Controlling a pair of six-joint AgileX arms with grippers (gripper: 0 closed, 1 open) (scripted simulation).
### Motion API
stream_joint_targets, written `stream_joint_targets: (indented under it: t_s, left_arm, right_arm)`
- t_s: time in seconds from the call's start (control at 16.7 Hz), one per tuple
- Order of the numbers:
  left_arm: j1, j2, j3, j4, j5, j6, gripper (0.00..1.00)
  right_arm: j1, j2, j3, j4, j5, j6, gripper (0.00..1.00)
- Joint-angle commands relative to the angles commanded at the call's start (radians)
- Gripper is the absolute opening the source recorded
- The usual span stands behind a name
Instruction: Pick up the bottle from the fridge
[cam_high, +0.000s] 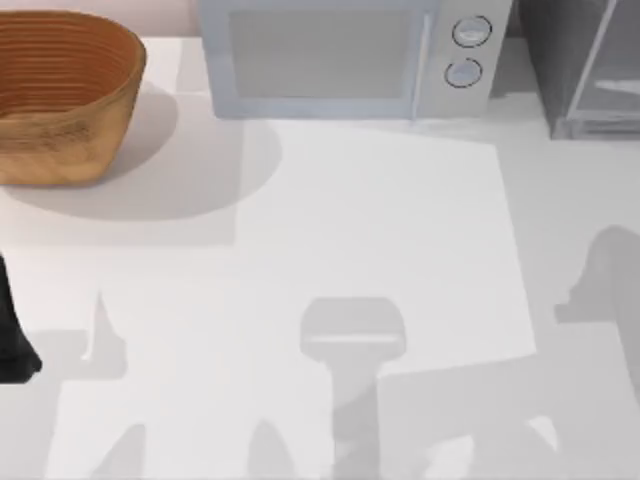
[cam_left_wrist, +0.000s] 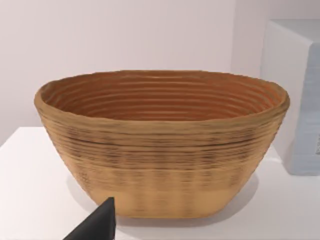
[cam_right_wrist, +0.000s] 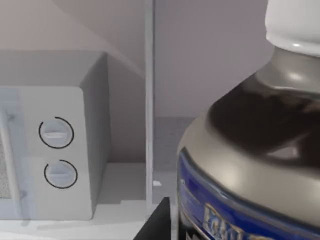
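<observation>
- The bottle seemed to be out of the fridge already, as far as the views allowed a judgement. The approach looked made, since the bottle loomed very close in front of the right tool (cam_right_wrist: 157, 222) in the right wrist view.
- Whether the right tool was open or had hold of the bottle could not be told; just one dark fingertip showed, beside the bottle's blue label band.
- The bottle stood upright, its long axis vertical, white cap up and base down. It was right before the right tool, with a pale vertical frame edge beyond it and the microwave (cam_high: 340, 55) farther off to the side past that edge.
- Its glossy dark shoulder sloped in toward the cap, so a hold lower on the body would probably be steadier.
- The left tool (cam_left_wrist: 97, 225) was parked facing the woven basket (cam_high: 60, 95) on the table (cam_high: 380, 250), with nothing in it that could be seen; how far it was open could not be told.
</observation>
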Motion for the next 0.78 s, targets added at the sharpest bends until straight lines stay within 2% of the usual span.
stream_joint_targets:
  t_s: [0.42, 0.78]
  left_arm:
    - [0.000, 0.000, 0.000, 0.000, 0.000, 0.000, 1.00]
    - [0.000, 0.000, 0.000, 0.000, 0.000, 0.000, 1.00]
  right_arm:
    - [0.185, 0.644, 0.148, 0.448, 0.190, 0.005, 0.00]
    - [0.298, 1.014, 0.249, 0.730, 0.305, 0.007, 0.00]
